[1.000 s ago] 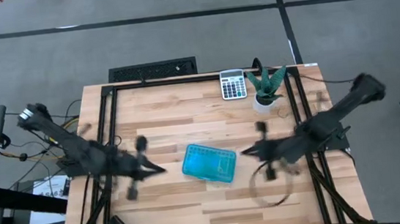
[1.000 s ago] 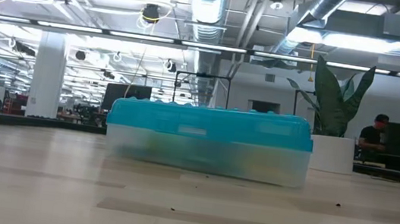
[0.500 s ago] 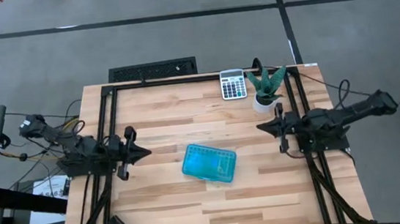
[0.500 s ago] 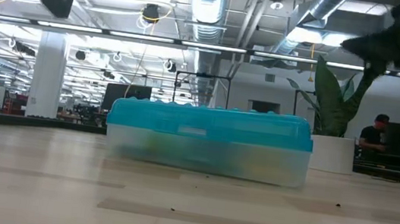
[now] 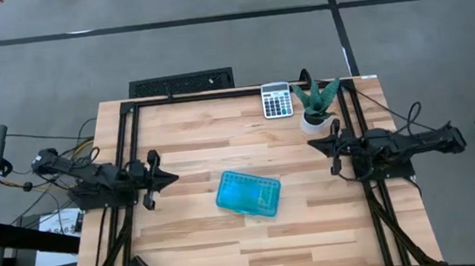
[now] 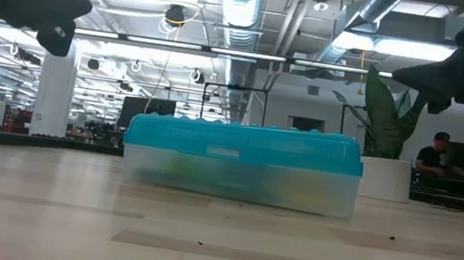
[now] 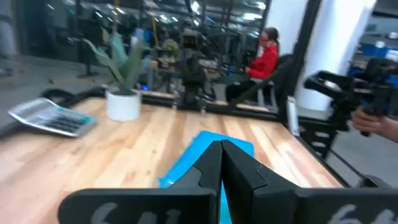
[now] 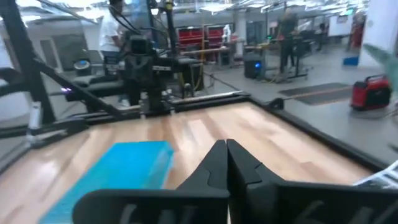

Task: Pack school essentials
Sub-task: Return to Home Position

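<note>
The blue box (image 5: 249, 195) lies with its lid shut on the middle of the wooden table (image 5: 193, 128), a little toward the front edge and turned slightly askew. From the low view its lid sits flush on a cloudy lower half (image 6: 241, 162); something yellowish and greenish shows through the wall, but what it is cannot be made out. The left gripper (image 5: 170, 178) hangs at the table's left side, just inside the black frame rail, pointing inward, its two fingers pressed together with nothing between them, as its own wrist camera shows (image 7: 221, 149). The right gripper (image 5: 312, 148) hangs at the opposite side, pointing inward too, its fingers likewise together and holding nothing (image 8: 226, 149). The box rests between the two grippers and nearer the front edge than either, well apart from both, touching neither. A grey calculator (image 5: 276, 99) lies at the far edge, with a potted plant (image 5: 316, 105) just beside it and near the right gripper.
</note>
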`<action>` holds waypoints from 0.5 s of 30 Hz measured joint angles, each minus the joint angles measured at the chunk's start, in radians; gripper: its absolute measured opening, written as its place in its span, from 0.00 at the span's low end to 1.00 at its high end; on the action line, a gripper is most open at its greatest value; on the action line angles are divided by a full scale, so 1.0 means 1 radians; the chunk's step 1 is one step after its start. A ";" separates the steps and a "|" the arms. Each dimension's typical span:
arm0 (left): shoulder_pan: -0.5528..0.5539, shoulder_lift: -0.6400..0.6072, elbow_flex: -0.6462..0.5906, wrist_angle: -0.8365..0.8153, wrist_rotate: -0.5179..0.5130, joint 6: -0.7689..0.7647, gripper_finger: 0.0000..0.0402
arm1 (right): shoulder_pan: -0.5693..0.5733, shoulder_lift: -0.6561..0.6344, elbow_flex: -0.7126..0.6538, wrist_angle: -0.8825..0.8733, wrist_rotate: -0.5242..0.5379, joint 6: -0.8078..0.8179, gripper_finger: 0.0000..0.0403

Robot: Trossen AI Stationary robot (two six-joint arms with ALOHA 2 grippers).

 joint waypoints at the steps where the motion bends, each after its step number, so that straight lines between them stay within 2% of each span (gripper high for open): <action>1: 0.005 -0.008 0.000 0.000 -0.017 0.011 0.00 | -0.008 0.001 0.000 -0.001 0.002 -0.014 0.01; 8: 0.010 -0.015 0.000 0.000 -0.109 0.052 0.00 | -0.054 0.004 0.000 -0.008 0.011 -0.098 0.04; 15: 0.010 -0.015 0.000 0.000 -0.115 0.019 0.00 | -0.059 0.004 -0.001 -0.012 0.012 -0.098 0.04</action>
